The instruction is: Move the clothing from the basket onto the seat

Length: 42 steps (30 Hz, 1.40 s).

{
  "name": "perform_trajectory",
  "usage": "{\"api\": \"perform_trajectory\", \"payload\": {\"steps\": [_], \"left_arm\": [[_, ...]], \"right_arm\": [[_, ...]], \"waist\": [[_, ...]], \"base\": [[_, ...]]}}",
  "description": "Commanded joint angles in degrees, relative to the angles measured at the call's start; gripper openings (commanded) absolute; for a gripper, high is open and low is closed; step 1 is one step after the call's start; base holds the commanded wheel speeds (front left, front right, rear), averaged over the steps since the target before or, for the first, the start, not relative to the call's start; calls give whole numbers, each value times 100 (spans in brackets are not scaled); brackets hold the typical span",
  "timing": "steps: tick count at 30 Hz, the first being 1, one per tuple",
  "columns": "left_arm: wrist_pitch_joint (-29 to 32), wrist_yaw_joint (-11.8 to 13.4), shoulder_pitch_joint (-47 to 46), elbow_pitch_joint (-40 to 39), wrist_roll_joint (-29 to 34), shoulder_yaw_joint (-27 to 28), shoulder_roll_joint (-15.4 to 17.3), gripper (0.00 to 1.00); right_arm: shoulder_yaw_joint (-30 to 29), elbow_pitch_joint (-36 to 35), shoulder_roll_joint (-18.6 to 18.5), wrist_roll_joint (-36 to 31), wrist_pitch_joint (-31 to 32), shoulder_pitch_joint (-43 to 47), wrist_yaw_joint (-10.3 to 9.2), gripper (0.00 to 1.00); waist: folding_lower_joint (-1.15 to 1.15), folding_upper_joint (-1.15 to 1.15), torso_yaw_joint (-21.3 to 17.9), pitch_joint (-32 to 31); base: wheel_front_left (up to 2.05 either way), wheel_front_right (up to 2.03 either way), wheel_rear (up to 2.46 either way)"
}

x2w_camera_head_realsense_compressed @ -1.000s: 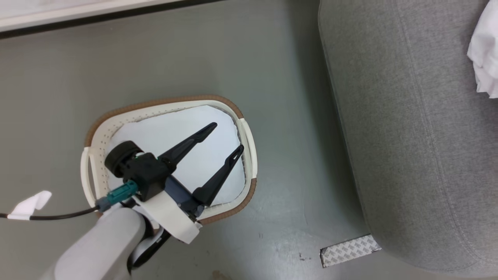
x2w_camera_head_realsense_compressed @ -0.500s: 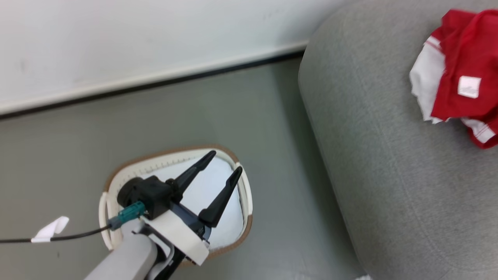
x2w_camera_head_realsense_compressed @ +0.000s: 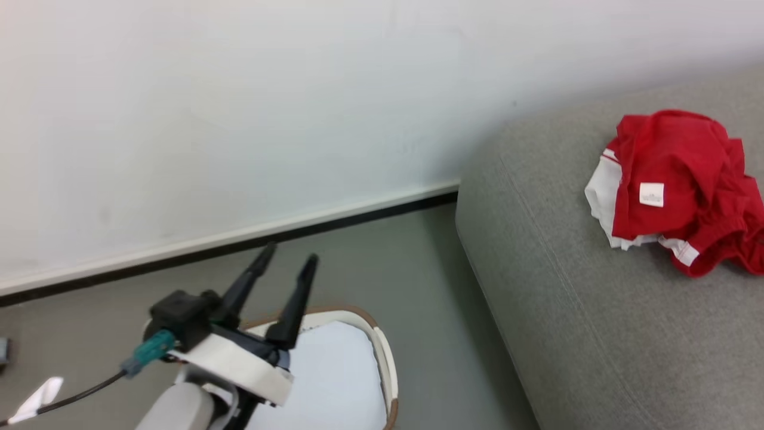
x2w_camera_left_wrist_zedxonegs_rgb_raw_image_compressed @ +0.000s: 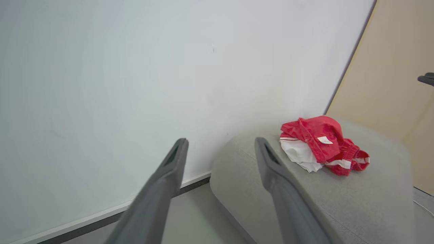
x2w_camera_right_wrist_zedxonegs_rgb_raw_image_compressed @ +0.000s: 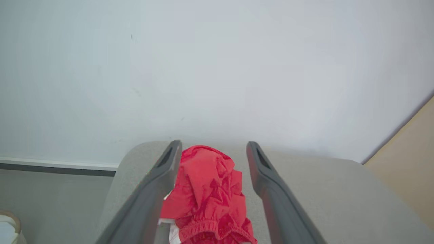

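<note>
The red clothing [x2w_camera_head_realsense_compressed: 674, 179] lies crumpled on the grey seat [x2w_camera_head_realsense_compressed: 597, 310] at two o'clock, with the basket [x2w_camera_head_realsense_compressed: 385, 358] at six o'clock. The left pincer [x2w_camera_head_realsense_compressed: 291, 252] and the right pincer [x2w_camera_right_wrist_zedxonegs_rgb_raw_image_compressed: 213, 144] are both spread, empty.

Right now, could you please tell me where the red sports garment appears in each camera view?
Head view: the red garment lies upper right, on the grey sofa.
Left wrist view: the red garment sits right of centre, on the sofa's top.
Right wrist view: the red garment is bottom centre, seen between the right gripper's spread fingers.
Shared landmark: the grey sofa under it, against the white wall.
</note>
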Motion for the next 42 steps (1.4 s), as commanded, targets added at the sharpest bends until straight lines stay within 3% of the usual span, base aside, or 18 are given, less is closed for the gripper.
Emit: {"api": "perform_trajectory", "payload": {"steps": [1, 10, 16, 26, 33, 42], "left_arm": [[-2, 36, 141, 17, 92, 155, -15, 100], [-3, 267, 592, -5, 374, 1473, -216, 100], [-2, 483, 979, -67, 691, 2307, -481, 100], [-2, 270, 1507, 174, 1245, 3174, -982, 100], [-2, 134, 1685, 525, 1667, 3287, -1154, 100], [-2, 15, 1600, 584, 1874, 3352, -1268, 100]], "right_arm": [[-53, -169, 85, 10, -107, 176, -12, 100], [-280, -969, 851, -201, -1047, 743, -13, 100], [-429, -997, 1745, -407, -1772, 1442, -13, 100], [-30, -327, 2840, -812, -2678, 2468, -13, 100], [63, -115, 3204, -1289, -2723, 2676, -13, 100], [18, -57, 3358, -1618, -2726, 2623, -13, 100]], "waist": [[2, 0, 158, -207], [2, 0, 557, -443], [2, 0, 861, -513], [2, 0, 1066, -599], [2, 0, 1027, -578], [2, 0, 984, -570]], "base": [[0, 0, 0], [0, 0, 0], [0, 0, 0], [0, 0, 0], [0, 0, 0], [0, 0, 0]]}}
